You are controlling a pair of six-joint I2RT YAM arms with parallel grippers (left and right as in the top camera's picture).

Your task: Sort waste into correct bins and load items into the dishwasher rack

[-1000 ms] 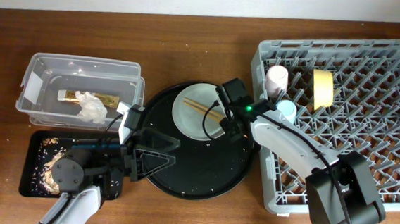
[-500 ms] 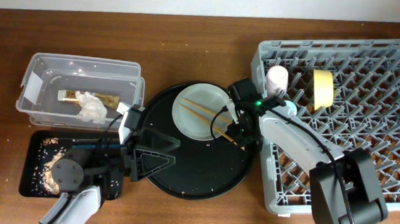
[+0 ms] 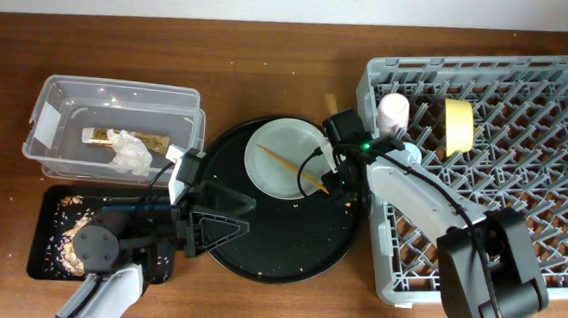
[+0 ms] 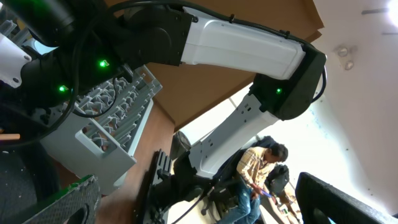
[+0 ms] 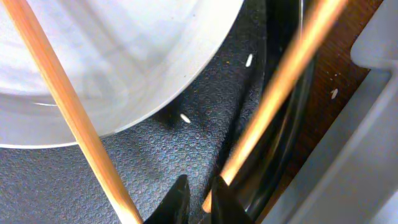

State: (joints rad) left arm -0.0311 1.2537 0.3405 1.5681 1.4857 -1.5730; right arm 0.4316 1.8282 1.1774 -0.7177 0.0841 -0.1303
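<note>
our right gripper (image 5: 199, 200), jaws narrow, seems to pinch one chopstick (image 5: 273, 81); the other chopstick (image 5: 68, 112) lies just left, slanting across the plate (image 5: 143, 56).

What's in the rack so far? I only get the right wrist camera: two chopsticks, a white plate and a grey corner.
Observer: A pink cup and a yellow bowl stand in the dishwasher rack, toward its top-left corner in the overhead view.
Operator: And the left arm?
Observer: The left gripper sits at the left edge of the round black tray, jaws open and empty.
Operator: Is the waste sorted?
Observer: The napkin and wrapper strip lie in the clear tub.
</note>
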